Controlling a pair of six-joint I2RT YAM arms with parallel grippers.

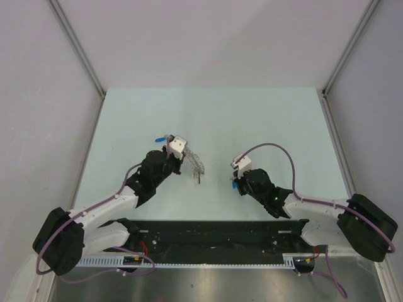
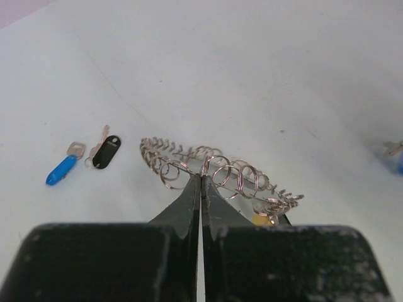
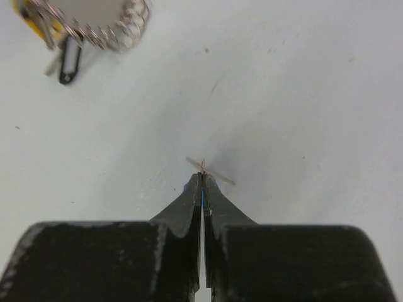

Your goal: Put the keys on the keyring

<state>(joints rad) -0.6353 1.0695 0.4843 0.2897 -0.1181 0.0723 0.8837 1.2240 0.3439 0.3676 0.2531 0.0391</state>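
I am clamping my left gripper (image 2: 200, 180) on the keyring (image 2: 221, 171) at its fringed rim to steady it, while my right gripper (image 3: 202, 182), right of the keyring, is pinching a blue key (image 3: 203, 197), ready for threading.

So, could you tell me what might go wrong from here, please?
The right gripper pinches a blue key only at its very tips, so it may twist or slip. The left gripper holds the keyring by its edge loops, so it might pivot when pushed.
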